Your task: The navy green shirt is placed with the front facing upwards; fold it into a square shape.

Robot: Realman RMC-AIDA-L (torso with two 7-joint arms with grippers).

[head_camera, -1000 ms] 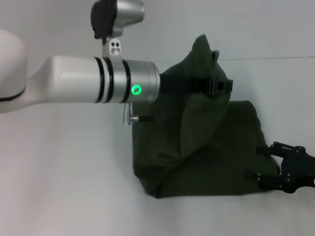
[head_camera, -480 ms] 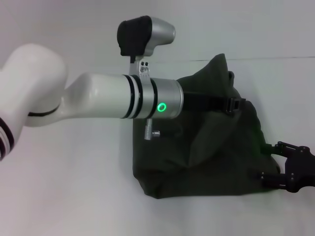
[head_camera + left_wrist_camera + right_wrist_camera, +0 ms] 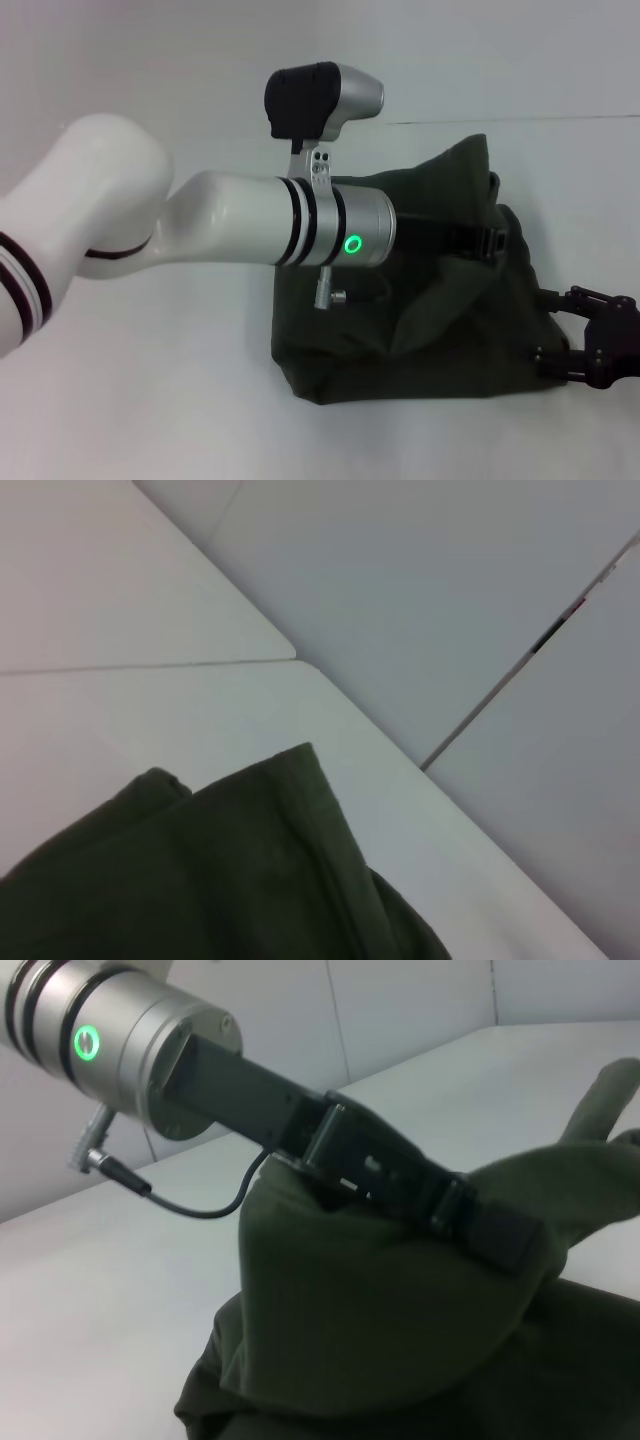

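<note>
Since a second ago, left arm has swung toward 3 o'clock, carrying the raised fold across and lower. Left gripper (image 3: 487,240) clamped on a peak of the navy green shirt (image 3: 420,330), lifted cloth draped over the bundle. Shirt sits on the white worktop (image 3: 150,400) at centre-right, already a compact, lumpy block, no lettering showing. Right gripper (image 3: 590,350) at the 3 o'clock edge, touching the hem; wide open, holding nothing. Judged late stage: fold to be laid flat, released, edges squared.
</note>
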